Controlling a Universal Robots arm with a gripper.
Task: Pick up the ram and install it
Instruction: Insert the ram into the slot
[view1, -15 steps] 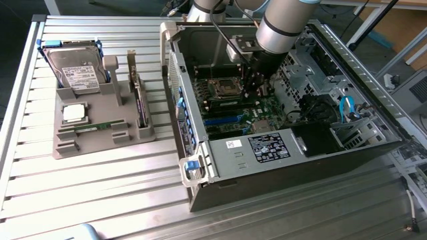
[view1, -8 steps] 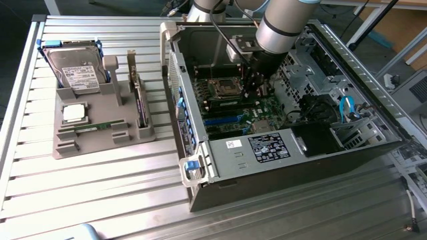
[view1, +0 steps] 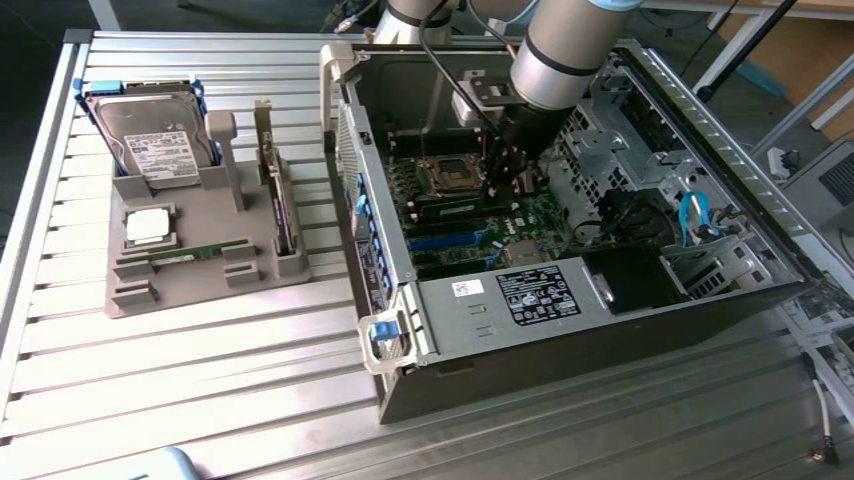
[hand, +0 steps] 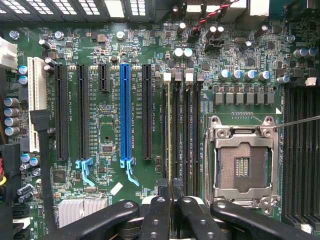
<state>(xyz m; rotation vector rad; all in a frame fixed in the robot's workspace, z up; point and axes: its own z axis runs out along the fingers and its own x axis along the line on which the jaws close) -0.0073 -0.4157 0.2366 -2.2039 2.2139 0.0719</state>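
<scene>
Ram (hand: 169, 130) shows you its thin edge, lying along the memory slot (hand: 176, 130) that sits nearest the long black card slots. The CPU socket (hand: 242, 167) is a few slots off on the other side. Your gripper (hand: 170, 186) has its fingers (hand: 159, 210) pinched together on the ram. You cannot tell whether the stick is fully seated. In the exterior view the gripper (view1: 507, 185) reaches down inside the open case (view1: 534, 370), over the motherboard (view1: 534, 225). A second stick (view1: 200, 252) stands on edge in the grey tray (view1: 200, 295) at the exterior view's left, well apart from the case.
</scene>
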